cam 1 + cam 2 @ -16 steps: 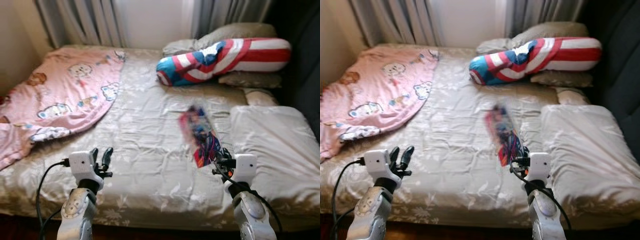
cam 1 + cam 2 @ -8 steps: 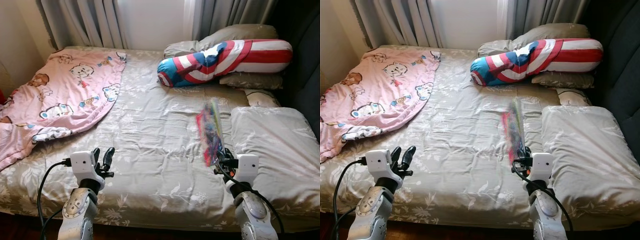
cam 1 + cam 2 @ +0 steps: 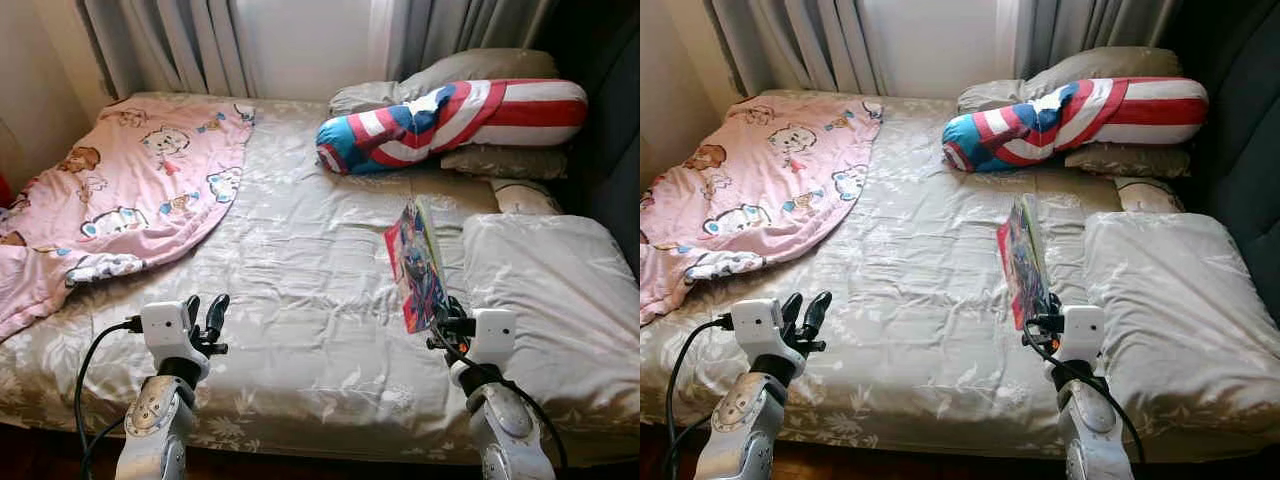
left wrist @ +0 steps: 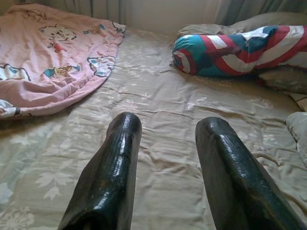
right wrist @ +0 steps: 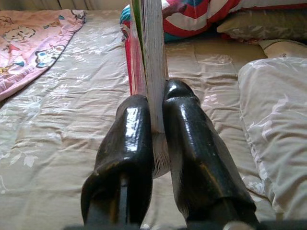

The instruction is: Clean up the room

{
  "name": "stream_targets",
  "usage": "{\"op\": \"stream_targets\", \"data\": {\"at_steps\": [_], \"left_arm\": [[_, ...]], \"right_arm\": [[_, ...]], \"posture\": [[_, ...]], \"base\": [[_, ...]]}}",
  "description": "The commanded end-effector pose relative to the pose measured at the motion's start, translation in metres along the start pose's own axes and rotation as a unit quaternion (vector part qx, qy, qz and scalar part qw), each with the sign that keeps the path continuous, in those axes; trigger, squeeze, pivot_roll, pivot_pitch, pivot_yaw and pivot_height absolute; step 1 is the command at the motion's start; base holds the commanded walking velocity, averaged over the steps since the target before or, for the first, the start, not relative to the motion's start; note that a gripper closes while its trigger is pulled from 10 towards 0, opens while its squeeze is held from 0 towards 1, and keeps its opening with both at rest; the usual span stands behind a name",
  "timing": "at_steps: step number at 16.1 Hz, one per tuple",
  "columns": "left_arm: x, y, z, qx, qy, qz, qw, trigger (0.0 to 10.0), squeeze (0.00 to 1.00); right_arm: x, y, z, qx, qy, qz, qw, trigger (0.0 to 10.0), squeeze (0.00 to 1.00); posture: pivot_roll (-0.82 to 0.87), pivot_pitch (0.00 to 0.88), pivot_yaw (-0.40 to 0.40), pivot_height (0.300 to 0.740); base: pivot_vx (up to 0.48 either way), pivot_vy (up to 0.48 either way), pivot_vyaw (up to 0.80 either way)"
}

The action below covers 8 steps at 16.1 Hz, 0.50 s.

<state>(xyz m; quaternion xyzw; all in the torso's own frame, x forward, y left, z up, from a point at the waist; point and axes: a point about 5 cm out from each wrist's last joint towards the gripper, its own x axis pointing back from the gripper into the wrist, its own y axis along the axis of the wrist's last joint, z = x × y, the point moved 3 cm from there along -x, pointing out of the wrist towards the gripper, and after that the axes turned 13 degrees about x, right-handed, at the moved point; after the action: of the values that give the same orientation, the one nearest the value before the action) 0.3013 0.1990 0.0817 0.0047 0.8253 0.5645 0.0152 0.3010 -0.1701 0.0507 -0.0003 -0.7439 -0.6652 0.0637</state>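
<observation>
Right gripper: both black fingers pressed flat against a thin book, one finger on each face, clamped at the book's near edge. Book is held off the bed, standing on edge above the sheet, just left of the large pillow. Long axis runs away from the robot, rising from the gripper toward the far side of the bed; far end points at the red, white and blue striped bolster. Colourful cover faces the robot's left; page block is visible edge-on in the right wrist view.

Left gripper: fingers apart, nothing between them, hovering over the near left part of the sheet. Pink cartoon blanket lies on the bed's left side.
</observation>
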Motion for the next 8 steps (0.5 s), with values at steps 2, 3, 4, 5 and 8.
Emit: {"op": "stream_targets", "data": {"at_steps": [2,3,4,5,8], "left_arm": [[-0.0013,0.0032,-0.0015,0.0,-0.005,-0.001,1.0,10.0,0.0],[-0.0013,0.0032,-0.0013,0.0,-0.005,-0.001,1.0,10.0,0.0],[-0.0011,0.0031,-0.0012,0.0,-0.005,-0.001,1.0,10.0,0.0],[-0.0011,0.0031,-0.0012,0.0,-0.005,0.0,1.0,10.0,0.0],[-0.0012,0.0032,-0.0008,-0.001,-0.003,0.0,1.0,10.0,0.0]], "right_arm": [[-0.0027,0.0133,-0.0027,-0.001,-0.005,-0.027,1.0,10.0,0.0],[-0.0027,0.0133,-0.0026,-0.001,-0.004,-0.027,1.0,10.0,0.0],[-0.0024,0.0133,-0.0024,0.0,-0.004,-0.027,1.0,10.0,0.0],[-0.0018,0.0131,-0.002,0.003,-0.002,-0.027,1.0,10.0,0.0],[-0.0005,0.0124,-0.0006,0.007,0.001,-0.027,1.0,10.0,0.0]], "posture": [[-0.01,0.049,-0.023,0.74],[-0.01,0.05,-0.023,0.74],[-0.01,0.052,-0.023,0.74],[-0.01,0.053,-0.023,0.74],[-0.01,0.056,-0.025,0.74]], "base": [[0.0,0.0,0.0],[0.24,0.0,0.0],[0.247,0.0,0.0],[0.247,0.0,0.0],[0.25,0.0,0.0]]}}
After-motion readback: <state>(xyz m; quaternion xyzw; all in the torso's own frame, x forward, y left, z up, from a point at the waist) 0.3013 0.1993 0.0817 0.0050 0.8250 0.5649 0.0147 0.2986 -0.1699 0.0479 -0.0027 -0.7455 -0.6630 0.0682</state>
